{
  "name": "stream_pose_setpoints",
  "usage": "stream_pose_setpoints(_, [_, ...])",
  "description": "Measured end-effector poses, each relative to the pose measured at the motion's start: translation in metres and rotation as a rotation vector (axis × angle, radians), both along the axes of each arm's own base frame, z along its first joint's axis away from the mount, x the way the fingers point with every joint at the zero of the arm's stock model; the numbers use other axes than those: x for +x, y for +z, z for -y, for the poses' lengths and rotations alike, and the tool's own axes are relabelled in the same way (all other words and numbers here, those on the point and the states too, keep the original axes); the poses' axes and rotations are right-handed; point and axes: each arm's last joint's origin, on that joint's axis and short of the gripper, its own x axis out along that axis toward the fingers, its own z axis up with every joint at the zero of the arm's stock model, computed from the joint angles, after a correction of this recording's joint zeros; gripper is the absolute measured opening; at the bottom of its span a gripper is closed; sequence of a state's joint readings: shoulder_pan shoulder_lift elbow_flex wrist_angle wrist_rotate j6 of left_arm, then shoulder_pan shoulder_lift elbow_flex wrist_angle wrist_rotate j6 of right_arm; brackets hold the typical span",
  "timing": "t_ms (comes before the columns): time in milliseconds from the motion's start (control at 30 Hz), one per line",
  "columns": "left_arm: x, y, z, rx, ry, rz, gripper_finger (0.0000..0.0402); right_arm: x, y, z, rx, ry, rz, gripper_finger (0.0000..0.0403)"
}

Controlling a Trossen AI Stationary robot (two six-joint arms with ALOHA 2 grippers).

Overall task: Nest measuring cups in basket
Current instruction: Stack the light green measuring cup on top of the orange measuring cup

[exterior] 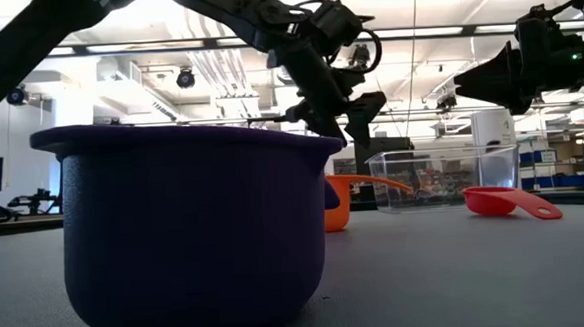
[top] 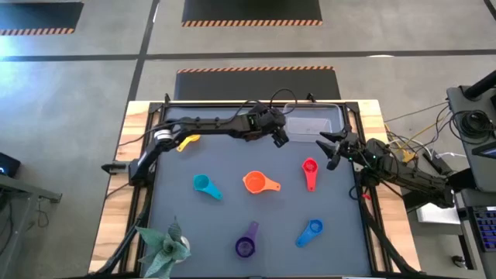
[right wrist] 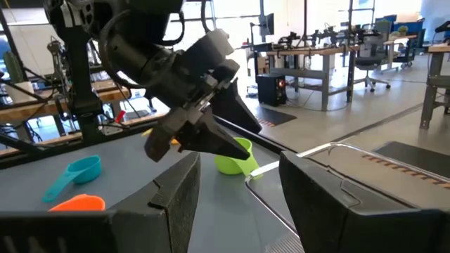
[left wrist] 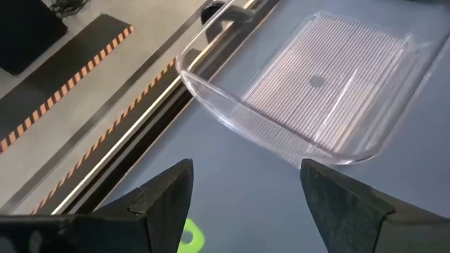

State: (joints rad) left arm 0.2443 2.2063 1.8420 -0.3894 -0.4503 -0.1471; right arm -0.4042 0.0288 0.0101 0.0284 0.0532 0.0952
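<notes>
My left gripper (top: 277,138) hangs open above the mat, just left of the clear basket (top: 314,120). The green cup (right wrist: 234,158) sits under it, a sliver showing between its fingers (left wrist: 188,236); in the high view the gripper hides it. My right gripper (top: 330,147) is open, raised beside the basket's near right corner, above the red cup (top: 310,171). The yellow (top: 188,142), teal (top: 205,184), orange (top: 260,182), purple (top: 246,245) and blue (top: 310,231) cups lie apart on the mat. The basket holds no cup.
A small green plant (top: 164,245) stands at the near left corner of the mat. A black frame rail (left wrist: 151,133) runs along the table's far edge behind the basket. Open mat lies between the scattered cups.
</notes>
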Motion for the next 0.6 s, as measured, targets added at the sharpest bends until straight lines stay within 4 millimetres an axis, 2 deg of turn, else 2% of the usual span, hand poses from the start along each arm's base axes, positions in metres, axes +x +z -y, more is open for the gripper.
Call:
stream_pose_setpoints(400, [-0.037, -0.016, -0.018, -0.087, 0.083, -0.324, 0.0245, 0.0, 0.0, 0.0, 0.0, 0.0, 0.003, 0.0183])
stream_pose_setpoints(600, [-0.048, -0.021, -0.023, -0.139, 0.086, -0.411, 0.0245, 0.0, 0.0, 0.0, -0.002, 0.0, 0.003, 0.0183])
